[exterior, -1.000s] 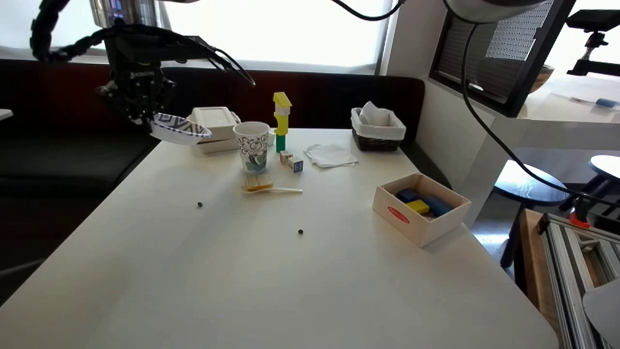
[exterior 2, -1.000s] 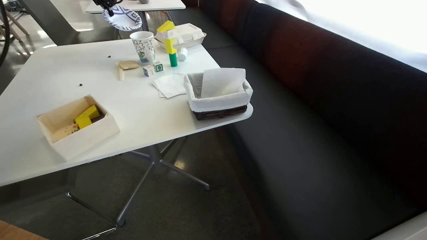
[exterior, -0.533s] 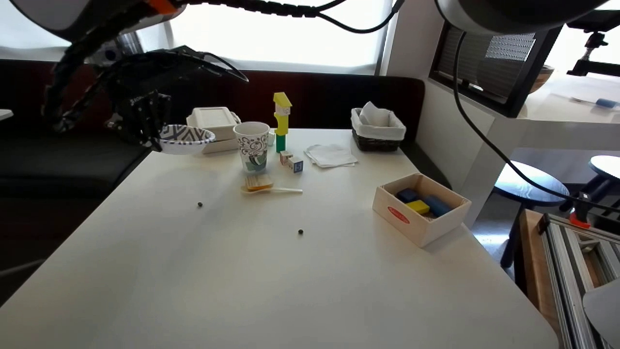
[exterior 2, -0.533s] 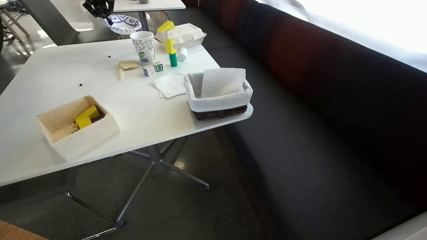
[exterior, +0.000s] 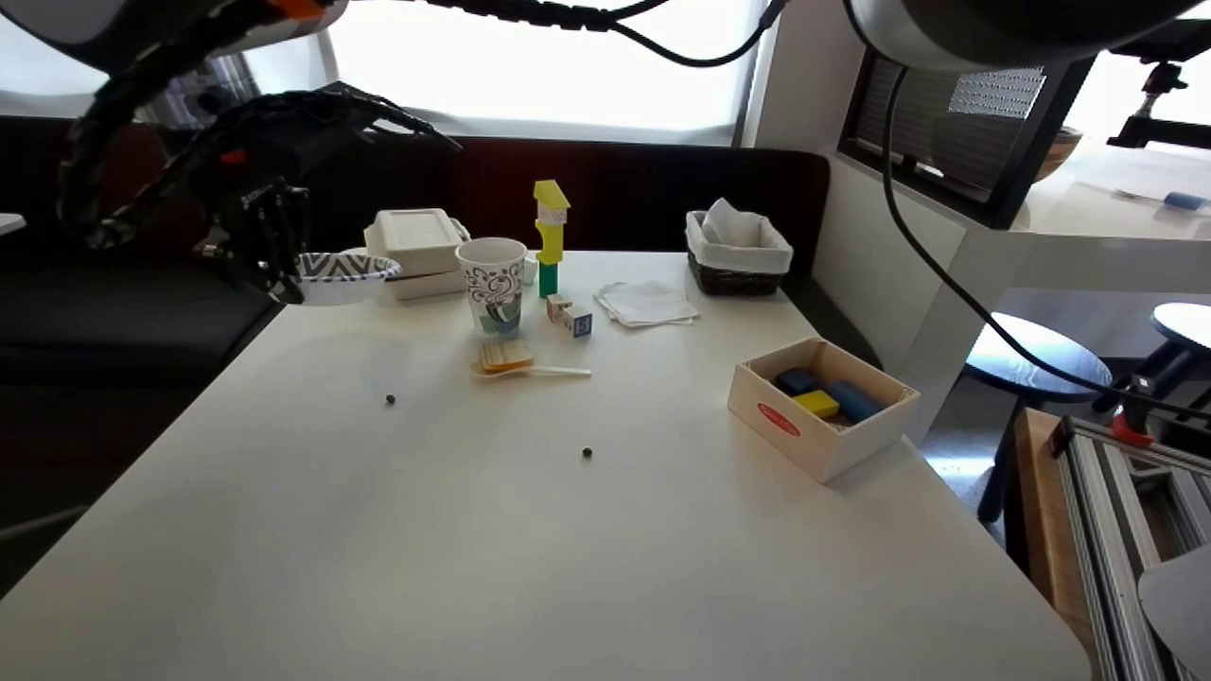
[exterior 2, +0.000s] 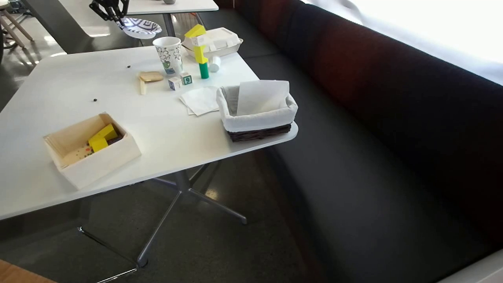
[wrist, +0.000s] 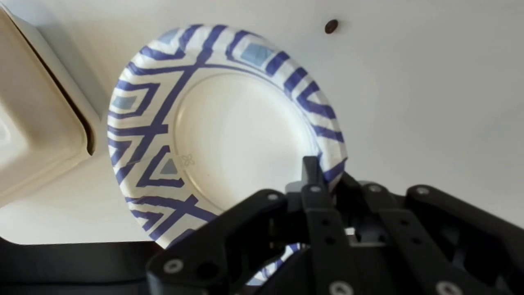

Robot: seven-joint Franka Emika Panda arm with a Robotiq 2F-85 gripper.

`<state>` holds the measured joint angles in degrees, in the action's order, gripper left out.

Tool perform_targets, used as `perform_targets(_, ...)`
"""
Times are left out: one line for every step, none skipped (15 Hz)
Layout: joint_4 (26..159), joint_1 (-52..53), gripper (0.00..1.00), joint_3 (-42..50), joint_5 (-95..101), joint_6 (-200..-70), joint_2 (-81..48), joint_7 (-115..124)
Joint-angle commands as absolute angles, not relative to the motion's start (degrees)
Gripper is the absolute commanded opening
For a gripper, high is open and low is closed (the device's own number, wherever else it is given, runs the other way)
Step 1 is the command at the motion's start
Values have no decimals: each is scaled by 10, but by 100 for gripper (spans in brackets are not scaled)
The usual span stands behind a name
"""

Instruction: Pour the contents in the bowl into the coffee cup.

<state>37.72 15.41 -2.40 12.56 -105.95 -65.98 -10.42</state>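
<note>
Bowl [wrist: 241,131] in air over table [exterior: 473,539], near coffee cup [exterior: 493,287], not touching; gripper [wrist: 329,180] clamped across bowl's rim. Prob. light, thin coated paper: wall may flex, sl. slippery, creases if squeezed. Best hold: rim, approx. as now, opp. pour side.

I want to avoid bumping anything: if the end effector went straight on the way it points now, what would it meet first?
Most likely the white tabletop below the end effector, though the patterned paper bowl it grips might touch first; depth is unclear.
</note>
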Motion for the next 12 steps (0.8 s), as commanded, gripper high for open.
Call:
perform_targets(387,156,2,-33,123,-1052,-663,-135)
perform_targets(392,157,2,-42,117,-1048,-664,-151)
perform_targets(396,160,2,-47,116,-1047,-665,-159)
perform_targets(400,163,2,-53,116,-1050,-665,-168)
perform_targets(405,167,2,-59,120,-1054,-665,-179)
perform_targets(408,171,2,-63,123,-1056,-665,-186)
perform_targets(413,175,2,-68,123,-1057,-664,-194)
perform_targets(418,177,2,-74,122,-1063,-663,-207)
perform_targets(423,181,2,-78,124,-1066,-662,-219)
perform_targets(431,184,2,-85,122,-1071,-661,-230)
perform_targets(437,186,2,-92,119,-1075,-661,-237)
perform_targets(442,186,2,-101,116,-1080,-662,-247)
